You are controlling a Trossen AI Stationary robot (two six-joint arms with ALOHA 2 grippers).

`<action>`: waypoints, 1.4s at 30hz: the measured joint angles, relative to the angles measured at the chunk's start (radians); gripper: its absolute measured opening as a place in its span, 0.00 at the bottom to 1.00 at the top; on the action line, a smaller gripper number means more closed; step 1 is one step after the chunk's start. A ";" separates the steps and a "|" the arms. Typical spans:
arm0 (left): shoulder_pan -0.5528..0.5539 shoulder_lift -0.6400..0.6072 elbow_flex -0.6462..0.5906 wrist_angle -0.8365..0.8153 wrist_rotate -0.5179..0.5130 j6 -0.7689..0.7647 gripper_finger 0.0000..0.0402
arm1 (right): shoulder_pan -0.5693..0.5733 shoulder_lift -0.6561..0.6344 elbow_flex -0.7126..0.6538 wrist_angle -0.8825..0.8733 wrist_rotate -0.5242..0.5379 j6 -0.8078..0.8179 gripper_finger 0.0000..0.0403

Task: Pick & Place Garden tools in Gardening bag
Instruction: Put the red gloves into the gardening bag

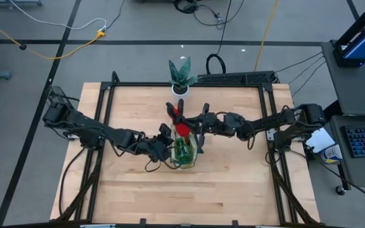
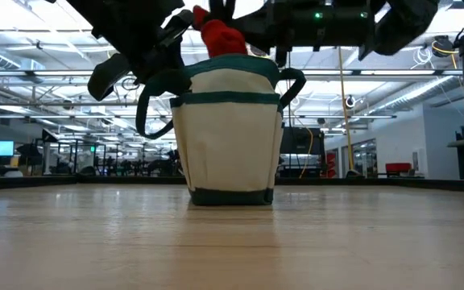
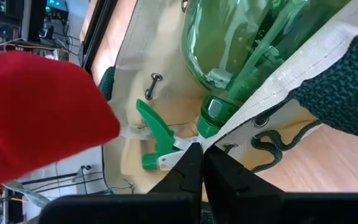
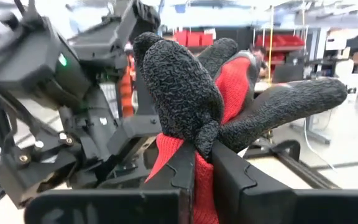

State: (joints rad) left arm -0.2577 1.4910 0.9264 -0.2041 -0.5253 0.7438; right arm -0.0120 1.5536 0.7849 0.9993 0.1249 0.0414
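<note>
Left claw (image 3: 197, 155) clenched on the gardening bag (image 2: 228, 137) rim, steadying its mouth; right claw (image 4: 201, 155) grasps a red-and-black glove (image 4: 216, 93) directly above for insertion

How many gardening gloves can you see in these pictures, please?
1: a red and black glove pinched in the right gripper above the gardening bag. Others may lie hidden inside the bag.
</note>
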 joint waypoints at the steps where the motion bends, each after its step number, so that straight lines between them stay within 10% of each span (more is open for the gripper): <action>1: 0.000 0.000 0.000 0.001 -0.001 -0.002 0.02 | 0.000 0.000 0.015 -0.035 0.000 0.000 0.05; 42: -0.081 0.000 0.000 -0.143 -0.226 -0.174 0.02 | -0.001 0.185 0.069 -0.399 -0.097 0.017 0.07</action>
State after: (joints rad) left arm -0.3389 1.4910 0.9264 -0.3473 -0.7512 0.5697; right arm -0.0128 1.7389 0.8536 0.6003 0.0278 0.0585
